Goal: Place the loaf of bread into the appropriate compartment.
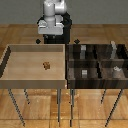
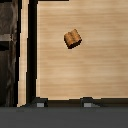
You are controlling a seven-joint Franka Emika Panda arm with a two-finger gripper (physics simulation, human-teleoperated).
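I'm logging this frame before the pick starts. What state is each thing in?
Bread: lying loose on the tray floor, ungrasped, not yet in the bin.
Tray: holds only the bread.
Bin: beside the tray on the exterior view's right, small pale blocks in several cells.
Gripper: above the tray, fingertips apart, holding nothing.
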